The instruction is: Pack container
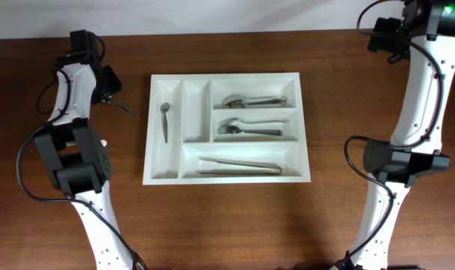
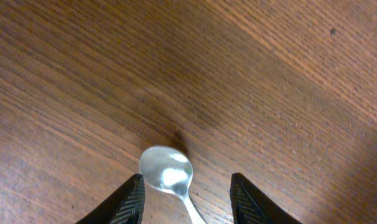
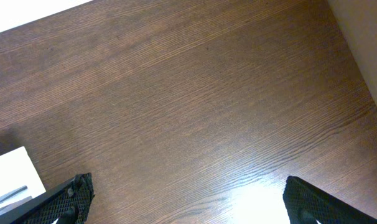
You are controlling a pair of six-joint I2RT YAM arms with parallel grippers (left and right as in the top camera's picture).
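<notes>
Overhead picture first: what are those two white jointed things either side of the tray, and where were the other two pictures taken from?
Those are two robot arms, the left arm and the right arm, at a wooden table. The overhead picture looks straight down from a fixed camera. The other two come from a camera on each wrist, so the dark shapes at the bottom are that arm's own gripper fingers. Between the arms lies a white cutlery tray with spoons, forks and longer pieces sorted into compartments. The left gripper has a loose spoon between its fingers; whether it is clamped, I cannot tell. The right gripper is open over bare wood, holding nothing.
</notes>
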